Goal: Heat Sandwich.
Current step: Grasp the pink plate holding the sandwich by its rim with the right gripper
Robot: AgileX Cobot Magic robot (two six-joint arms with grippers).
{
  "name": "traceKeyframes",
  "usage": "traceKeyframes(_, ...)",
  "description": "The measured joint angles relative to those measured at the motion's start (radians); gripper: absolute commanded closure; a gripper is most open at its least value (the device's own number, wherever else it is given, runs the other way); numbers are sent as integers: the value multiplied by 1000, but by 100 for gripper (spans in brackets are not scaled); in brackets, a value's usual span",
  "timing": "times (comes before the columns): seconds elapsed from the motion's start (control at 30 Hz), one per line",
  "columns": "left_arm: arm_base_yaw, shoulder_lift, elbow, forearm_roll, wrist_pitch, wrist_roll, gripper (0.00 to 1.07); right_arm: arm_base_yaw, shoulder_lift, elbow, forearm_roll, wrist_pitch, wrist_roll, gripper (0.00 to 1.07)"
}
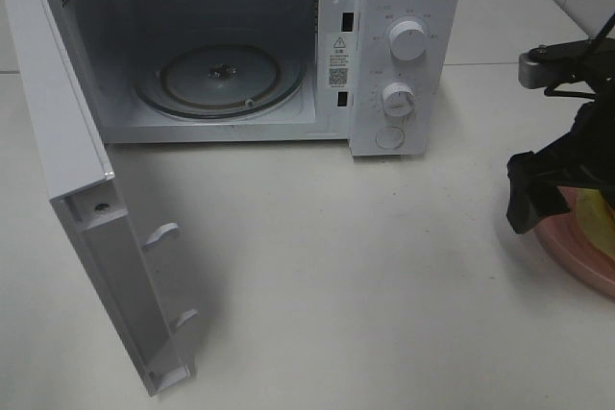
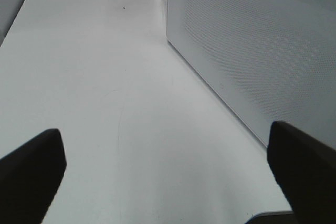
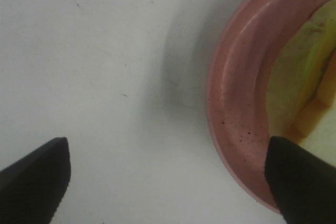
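**Sandwich of square white bread with green and yellow filling (image 3: 299, 72) beside right claw (image 3: 165, 150)**

Count: one sandwich, one round pink plate (image 3: 236, 103), one white microwave oven (image 1: 404, 7) with its door (image 1: 67, 141) swung open, one glass turntable (image 1: 221, 79), two round white knobs (image 1: 408, 40) (image 1: 397, 99), two claws. The sandwich sits on the plate on the white table (image 1: 336, 266), well apart from the oven. The right claw's jaws stand apart, one finger over the plate's rim, the other over bare table. The left claw (image 2: 164, 135) is also spread, over bare table.

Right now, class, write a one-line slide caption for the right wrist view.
Open right hand over the table at the rim of the pink plate; sandwich lies on it.
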Motion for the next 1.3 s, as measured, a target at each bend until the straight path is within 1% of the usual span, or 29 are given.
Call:
traceKeyframes(0.1,0,0,0,0,0,0,1,-24,44,-1,-19,-17,20,12)
traceKeyframes(0.2,0,0,0,0,0,0,1,-29,71,-1,-33,-34,27,12)
traceKeyframes(0.27,0,0,0,0,0,0,1,-29,107,-1,-52,-62,37,12)
traceKeyframes(0.63,0,0,0,0,0,0,1,-29,227,-1,-63,-137,53,14)
traceKeyframes(0.8,0,0,0,0,0,0,1,-30,301,-1,-99,-173,75,14)
traceKeyframes(1.1,0,0,0,0,0,0,1,-33,337,-1,-112,-217,87,17)
traceKeyframes(1.23,0,0,0,0,0,0,1,-33,337,-1,-114,-217,87,19)
traceKeyframes(1.3,0,0,0,0,0,0,1,-33,337,-1,-121,-217,87,26)
